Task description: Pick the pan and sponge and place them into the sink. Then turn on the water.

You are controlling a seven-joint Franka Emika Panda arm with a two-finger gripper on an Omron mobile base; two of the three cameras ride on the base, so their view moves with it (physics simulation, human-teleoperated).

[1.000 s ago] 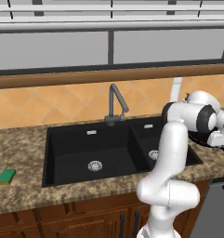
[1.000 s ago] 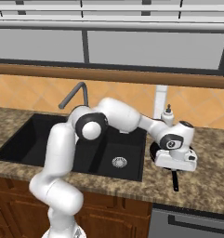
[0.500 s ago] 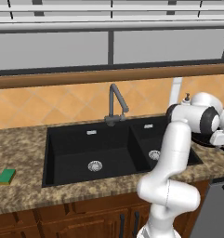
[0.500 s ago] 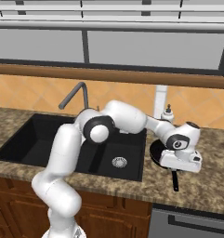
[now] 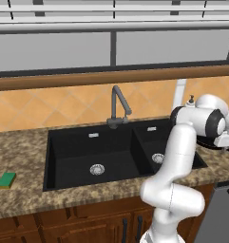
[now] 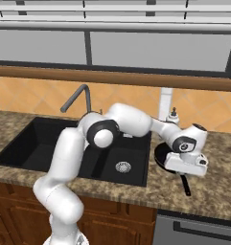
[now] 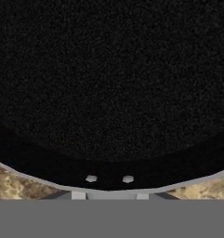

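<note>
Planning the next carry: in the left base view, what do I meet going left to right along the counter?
sponge → large basin of the sink → faucet → smaller basin's drain → soap dispenser. The pan and the hand sit behind the arm at the far right, so their place is unclear.

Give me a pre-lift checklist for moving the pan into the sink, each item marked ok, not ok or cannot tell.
1. Hand down at the pan, over its rim: ok.
2. Jaws shut on the pan rim: ok.
3. Grip firm enough to lift: cannot tell.
4. Pan handle free on the counter: ok.
5. Sink basins free of other items: ok.
6. Sponge lying on the counter left of the sink, out of the path: ok.
</note>
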